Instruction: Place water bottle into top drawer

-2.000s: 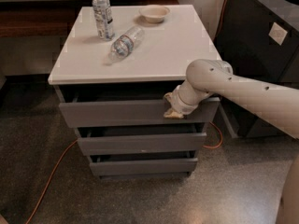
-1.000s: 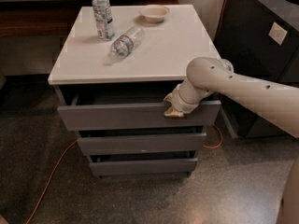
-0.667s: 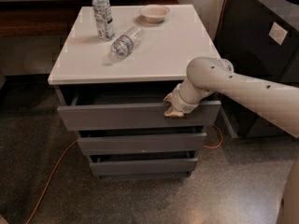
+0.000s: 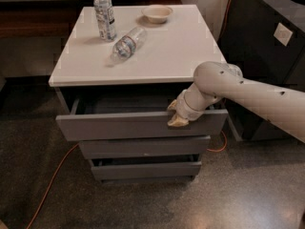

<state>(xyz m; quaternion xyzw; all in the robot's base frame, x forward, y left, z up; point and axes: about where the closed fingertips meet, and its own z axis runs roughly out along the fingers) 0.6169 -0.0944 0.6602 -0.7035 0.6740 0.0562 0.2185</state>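
Observation:
The water bottle lies on its side on the white cabinet top, left of centre towards the back. The top drawer stands partly pulled out, its dark inside showing under the top. My gripper is at the drawer front's upper edge, right of centre, with one finger behind the front and one fingertip in front, closed on that edge. My pale arm reaches in from the right.
An upright clear bottle with a white cap and a small pale bowl stand at the back of the top. Two shorter grey drawers sit below. A dark cabinet stands close on the right. An orange cable runs across the floor.
The top drawer has slid further out towards the camera, and my gripper has moved with its front edge. The bottles and bowl have not moved.

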